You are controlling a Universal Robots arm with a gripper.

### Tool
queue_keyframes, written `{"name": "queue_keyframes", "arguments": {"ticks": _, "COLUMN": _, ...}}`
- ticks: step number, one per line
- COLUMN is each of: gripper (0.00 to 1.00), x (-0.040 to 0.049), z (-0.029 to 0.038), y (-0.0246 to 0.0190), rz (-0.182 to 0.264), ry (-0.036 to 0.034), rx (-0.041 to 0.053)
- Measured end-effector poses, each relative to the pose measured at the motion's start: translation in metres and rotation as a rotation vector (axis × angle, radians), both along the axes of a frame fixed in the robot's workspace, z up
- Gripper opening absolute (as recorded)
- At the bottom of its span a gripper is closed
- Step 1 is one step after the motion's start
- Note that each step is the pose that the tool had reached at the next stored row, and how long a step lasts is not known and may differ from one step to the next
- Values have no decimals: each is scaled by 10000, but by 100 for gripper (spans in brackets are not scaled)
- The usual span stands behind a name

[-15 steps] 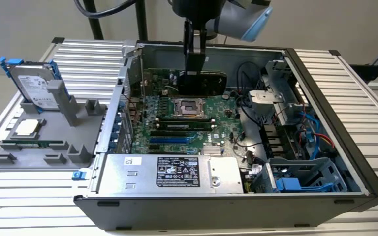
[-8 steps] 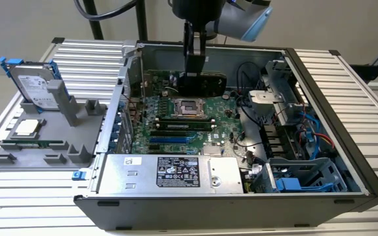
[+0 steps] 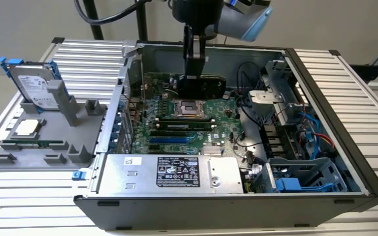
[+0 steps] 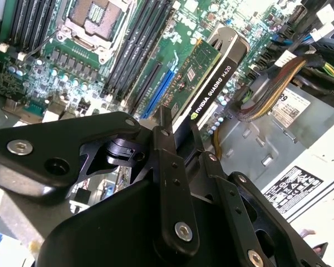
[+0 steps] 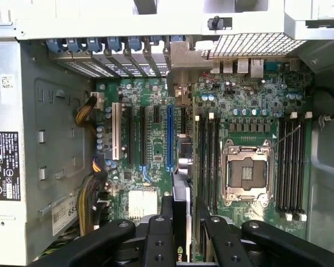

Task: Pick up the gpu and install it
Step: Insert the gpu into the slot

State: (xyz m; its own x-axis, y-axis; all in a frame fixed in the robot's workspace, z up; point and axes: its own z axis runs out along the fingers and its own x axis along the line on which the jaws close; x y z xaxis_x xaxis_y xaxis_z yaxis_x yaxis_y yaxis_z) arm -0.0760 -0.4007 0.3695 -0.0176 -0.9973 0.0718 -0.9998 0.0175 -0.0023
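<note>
The gpu (image 3: 205, 87) hangs upright over the motherboard (image 3: 175, 129) inside the open computer case, above the expansion slots. My gripper (image 3: 194, 74) comes down from above and is shut on the card's upper edge. In the second wrist view the gpu (image 4: 207, 83) shows its green board and black cooler side, pinched by the gripper (image 4: 178, 132). In the first wrist view the gpu (image 5: 181, 186) is seen edge-on between the fingers (image 5: 166, 207), beside the long blue slot (image 5: 170, 136) and the memory slots.
A silver power supply (image 3: 169, 173) fills the case's near side, with cables and a drive cage (image 3: 294, 172) at the exterior view's right. Outside the case, a grey fixture (image 3: 45, 142) holds a hard drive (image 3: 35, 86), a processor (image 3: 28, 127) and a memory stick (image 3: 31, 144).
</note>
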Motion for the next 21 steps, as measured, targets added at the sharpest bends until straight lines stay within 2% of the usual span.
{"name": "queue_keyframes", "arguments": {"ticks": 21, "gripper": 0, "x": 0, "z": -66, "y": 0, "rz": 0, "ry": -1, "rx": -34}}
